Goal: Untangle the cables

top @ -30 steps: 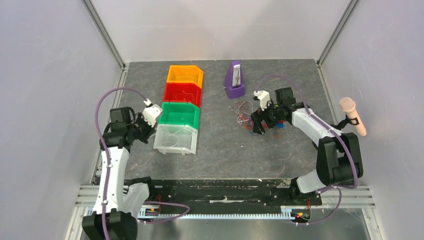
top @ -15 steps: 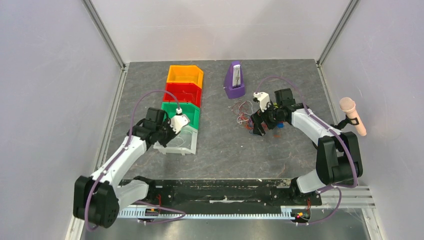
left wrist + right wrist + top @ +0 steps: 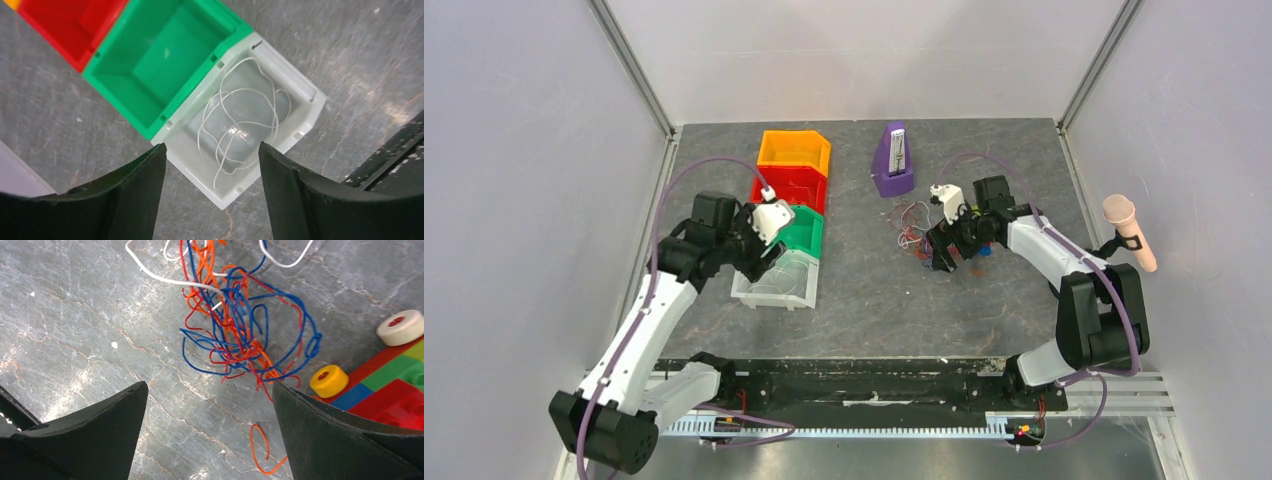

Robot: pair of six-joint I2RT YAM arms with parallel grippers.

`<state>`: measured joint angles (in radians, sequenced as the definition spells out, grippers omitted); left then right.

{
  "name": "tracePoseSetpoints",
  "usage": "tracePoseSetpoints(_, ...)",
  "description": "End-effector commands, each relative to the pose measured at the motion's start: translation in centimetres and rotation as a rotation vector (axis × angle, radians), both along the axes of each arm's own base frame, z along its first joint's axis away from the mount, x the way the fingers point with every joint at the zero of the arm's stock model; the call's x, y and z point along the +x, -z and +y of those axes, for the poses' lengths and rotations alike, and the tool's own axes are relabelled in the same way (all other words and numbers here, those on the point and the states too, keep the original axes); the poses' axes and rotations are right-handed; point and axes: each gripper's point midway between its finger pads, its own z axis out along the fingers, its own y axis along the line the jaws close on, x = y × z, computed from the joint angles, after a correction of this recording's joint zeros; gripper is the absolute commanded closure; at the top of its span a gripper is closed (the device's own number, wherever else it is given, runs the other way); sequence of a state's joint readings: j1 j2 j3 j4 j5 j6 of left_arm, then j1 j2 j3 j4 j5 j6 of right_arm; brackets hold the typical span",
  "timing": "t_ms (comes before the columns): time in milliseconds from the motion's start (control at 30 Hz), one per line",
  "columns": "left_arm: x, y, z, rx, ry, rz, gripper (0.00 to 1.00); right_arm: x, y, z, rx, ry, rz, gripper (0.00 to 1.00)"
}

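The cables (image 3: 240,330) lie as a loose knot of blue, red, orange and white wires (image 3: 912,228) on the grey table, left of the right arm. A single orange wire (image 3: 262,450) lies apart from it. My right gripper (image 3: 210,387) hovers open just above the table in front of the knot, holding nothing (image 3: 939,255). Several white wires (image 3: 240,125) are coiled in the clear bin (image 3: 300,125). Over that bin's left side hangs my left gripper (image 3: 210,150), open and empty (image 3: 767,252).
A column of bins runs orange (image 3: 794,148), red (image 3: 790,186), green (image 3: 786,228), clear (image 3: 776,290). A purple metronome (image 3: 893,160) stands behind the knot. Coloured toy bricks with wheels (image 3: 395,380) lie right of the knot. A pink microphone (image 3: 1129,232) hangs at the right wall.
My left arm has swung right from the table's left side to above the clear bin, and its jaws have opened. The right arm has barely moved.
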<state>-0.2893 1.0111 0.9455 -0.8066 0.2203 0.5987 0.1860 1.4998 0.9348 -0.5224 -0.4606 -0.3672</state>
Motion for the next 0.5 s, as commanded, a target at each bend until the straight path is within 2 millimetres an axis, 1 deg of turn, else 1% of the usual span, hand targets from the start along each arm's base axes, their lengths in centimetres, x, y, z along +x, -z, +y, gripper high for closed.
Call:
tracePoseSetpoints(0, -1.8, -4.1, -1.3, -0.110, 0.006, 0.004, 0.24, 2.4, -2.9, -0.2, -0.025, 0.010, -0.093, 0.02)
tracePoseSetpoints(33, -1.8, -5.2, -1.6, -0.138, 0.007, -0.014, 0.24, 2.6, -3.0, -0.4, -0.032, 0.017, -0.099, 0.02)
tracePoseSetpoints(100, -1.8, -7.0, -2.7, -0.205, 0.026, -0.041, 0.23, 2.9, -2.6, -0.4, -0.037, 0.031, -0.087, 0.02)
tracePoseSetpoints(200, -1.2, -9.1, -4.1, -0.304, 0.030, -0.070, 0.22, 2.9, -0.9, -0.2, -0.062, 0.041, -0.049, 0.02)
tracePoseSetpoints(300, -0.6, -10.0, -5.3, -0.377, 0.034, -0.078, 0.21, 3.7, 0.8, -0.4, -0.106, 0.087, -0.059, 0.02)
tracePoseSetpoints(367, 0.0, -10.1, -6.1, -0.430, 0.027, -0.081, 0.21, 4.1, 1.9, -0.4, -0.130, 0.101, -0.058, 0.02)
tracePoseSetpoints(400, 0.3, -10.0, -6.5, -0.457, 0.020, -0.084, 0.22, 4.2, 2.6, -0.2, -0.137, 0.100, -0.047, 0.03)
tracePoseSetpoints(467, 0.6, -9.8, -7.5, -0.510, 0.016, -0.061, 0.24, 4.1, 3.9, 0.3, -0.147, 0.085, -0.016, 0.08)
